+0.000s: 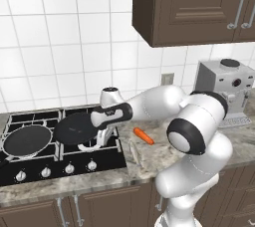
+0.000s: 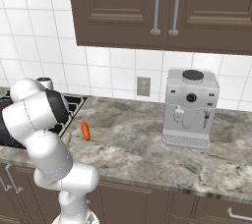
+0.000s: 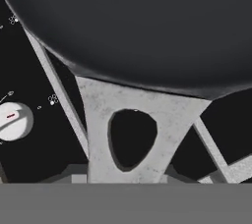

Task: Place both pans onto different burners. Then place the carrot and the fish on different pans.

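Observation:
One black pan (image 1: 27, 140) rests on the front-left burner of the cooktop (image 1: 107, 160). The second pan (image 1: 73, 127) hangs level just above the right-hand burners. My gripper (image 1: 102, 138) is at its right side, shut on its pale handle (image 3: 129, 134). In the hand view that pan's dark inside (image 3: 138, 26) looms over the grate bars. The orange carrot (image 1: 144, 136) (image 2: 85, 130) lies on the counter right of the cooktop. The pale fish (image 1: 135, 154) (image 2: 68, 139) lies just in front of it. My fingertips are hidden.
A row of knobs (image 1: 56, 169) runs along the cooktop's front, and one knob (image 3: 14, 120) sits left of the handle. A silver coffee machine (image 1: 224, 89) (image 2: 189, 107) stands at the back right of the marble counter (image 2: 138, 144). Wall cabinets (image 1: 199, 7) hang overhead.

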